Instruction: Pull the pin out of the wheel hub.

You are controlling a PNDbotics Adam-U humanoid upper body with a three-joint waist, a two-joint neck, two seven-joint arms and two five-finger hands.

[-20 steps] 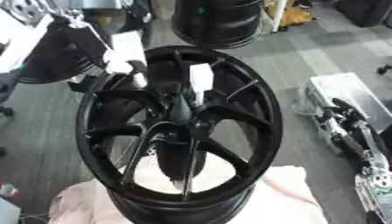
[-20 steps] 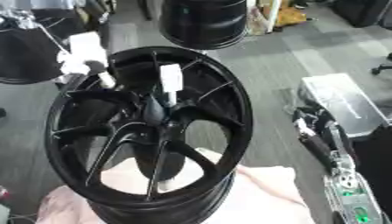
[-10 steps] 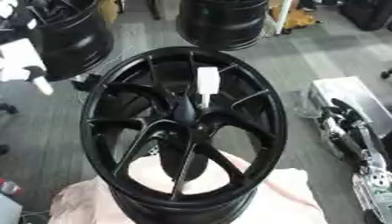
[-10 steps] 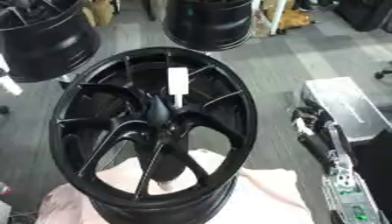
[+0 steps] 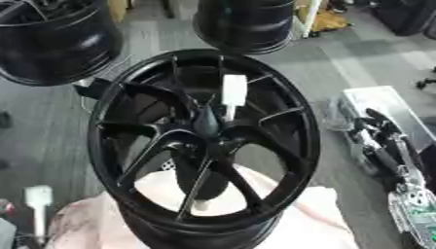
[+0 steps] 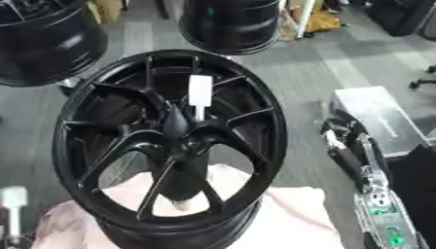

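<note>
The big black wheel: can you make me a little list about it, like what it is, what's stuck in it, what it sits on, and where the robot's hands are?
wheel: black spoked wheel hub, tilted toward the camera
pin: white-handled pin standing in the hub near its centre, not yet pulled out
under the wheel: pale pink cloth
behind it: two more black wheels on the grey floor
lower left corner: a small white object, too unclear to name
robot hands: one shows at the right edge in either view

Wheel workshop; black rims (image 5: 51, 41) on grey floor (image 5: 357, 68)
</note>
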